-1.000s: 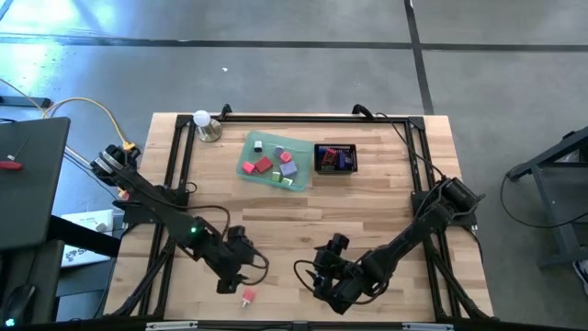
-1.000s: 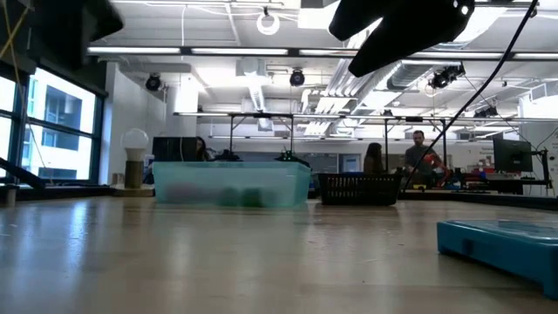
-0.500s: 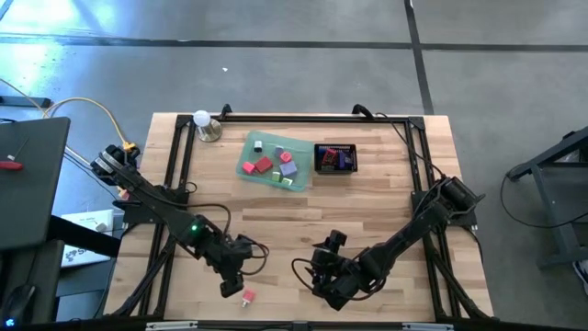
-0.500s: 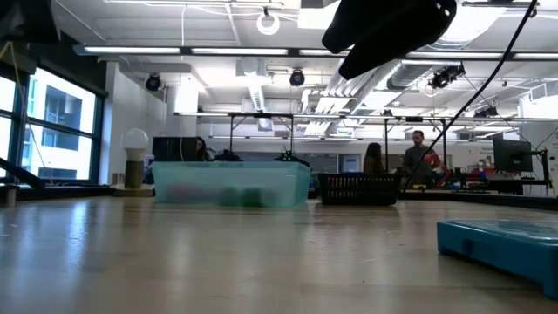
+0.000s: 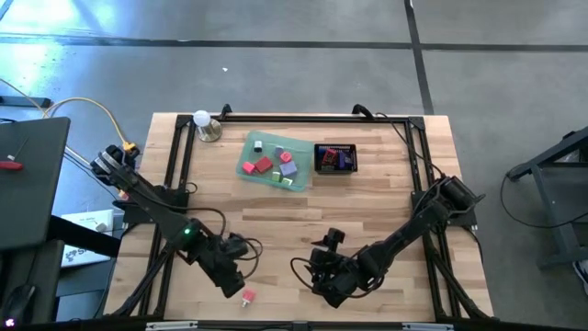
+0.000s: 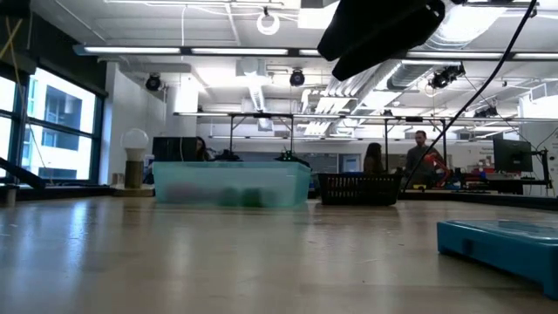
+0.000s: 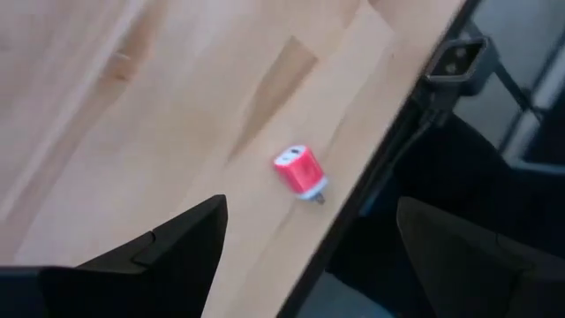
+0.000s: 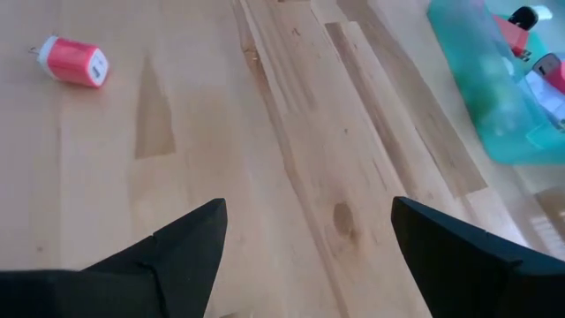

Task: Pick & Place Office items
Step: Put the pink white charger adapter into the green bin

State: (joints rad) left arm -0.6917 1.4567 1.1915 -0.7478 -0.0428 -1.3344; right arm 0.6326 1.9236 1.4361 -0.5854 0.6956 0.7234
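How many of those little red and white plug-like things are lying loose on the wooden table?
1: the small red and white plug-shaped item lies near the table's front edge, just beyond the left tool. Others may sit hidden in the translucent green rectangular tray.

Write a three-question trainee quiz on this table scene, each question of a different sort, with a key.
1. True or false: the pink-red charger plug lies inside the green tray.
2. Which pincer is nearer the plug? A) left pincer B) right pincer
3. Fill in: the black mesh basket stands beside the tray, on the side of the ____ arm.

Key: 1 false, it lies on the bare table near the front edge. 2 A. 3 right.
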